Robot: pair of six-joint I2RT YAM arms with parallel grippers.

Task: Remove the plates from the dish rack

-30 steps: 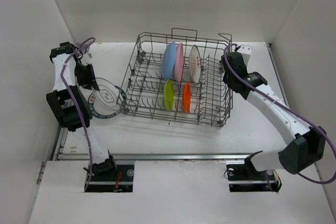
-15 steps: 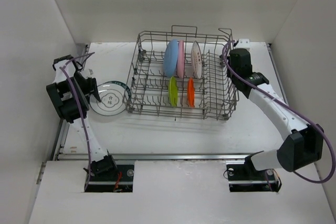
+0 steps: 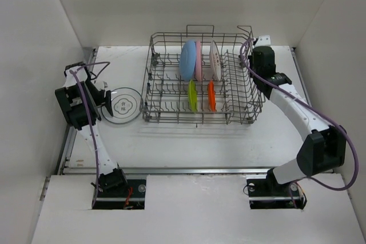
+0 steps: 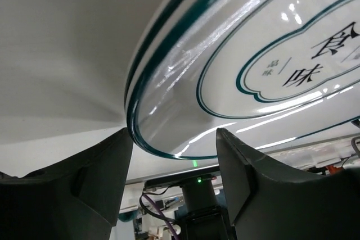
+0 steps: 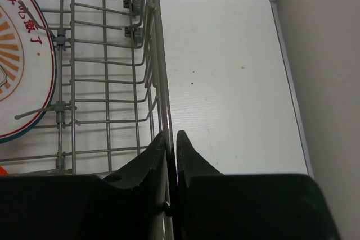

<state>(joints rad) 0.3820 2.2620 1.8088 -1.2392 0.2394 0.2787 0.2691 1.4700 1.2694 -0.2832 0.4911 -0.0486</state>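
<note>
- In the left wrist view only part of the teal-rimmed plate (image 4: 236,54) is seen. The rest is cut off by the frame, and its printed characters are cropped at the right edge.
- In the right wrist view the sunburst plate (image 5: 22,66) is cut off at the left edge, and most of the dish rack (image 3: 171,115) lies outside that view.
- From above, the fingers of the right pincer are hard to make out, being lost against their own dark wrist housing.
- The left pincer (image 4: 174,155) is held partly open, with one finger on each side of the teal-rimmed plate's edge. Nothing is gripped, and whether either finger touches the rim cannot be told.
- The right pincer (image 5: 171,147) is closed almost fully on the top rim wire of the dish rack, on its right side towards the far corner. The wire is seen running in between the two fingers.
- The teal-rimmed plate is laid flat on the table (image 3: 189,147), just left of the dish rack and apart from it.
- Five plates are stood on edge inside the dish rack. The blue plate (image 3: 187,60), pink plate (image 3: 198,61) and sunburst plate are in the far row.
- The green plate (image 3: 193,96) and orange plate (image 3: 211,96) are in the near row.
</note>
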